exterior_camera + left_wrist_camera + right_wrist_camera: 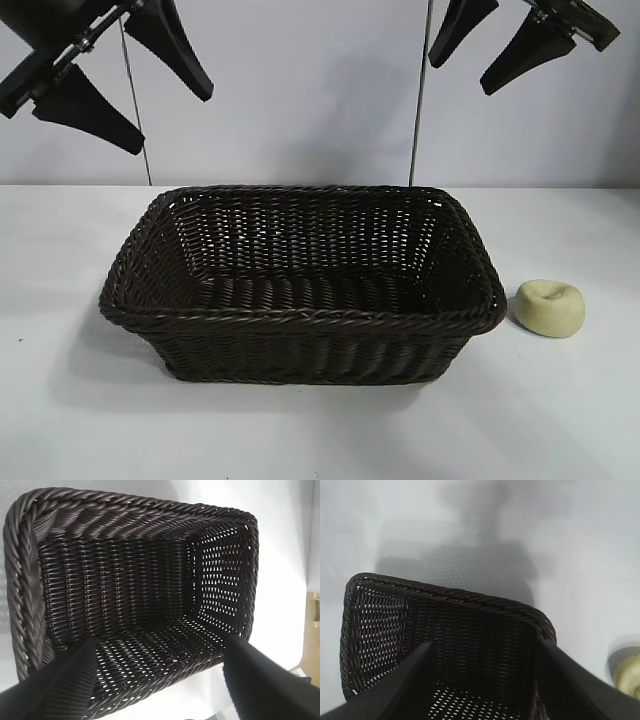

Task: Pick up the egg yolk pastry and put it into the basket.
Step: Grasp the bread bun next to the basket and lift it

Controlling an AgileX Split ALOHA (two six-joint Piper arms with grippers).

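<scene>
The egg yolk pastry (550, 307), a small pale yellow puck with a dent on top, lies on the white table just right of the basket; its edge shows in the right wrist view (630, 675). The dark brown wicker basket (300, 315) stands in the middle of the table, empty; it also shows in the left wrist view (30, 570) and the right wrist view (470, 602). My left gripper (135, 85) is open and empty, high above the basket's left back corner. My right gripper (490, 50) is open and empty, high above the basket's right back side.
The white table (320, 430) runs around the basket. A grey wall stands behind, with two thin cables (420, 100) hanging down it.
</scene>
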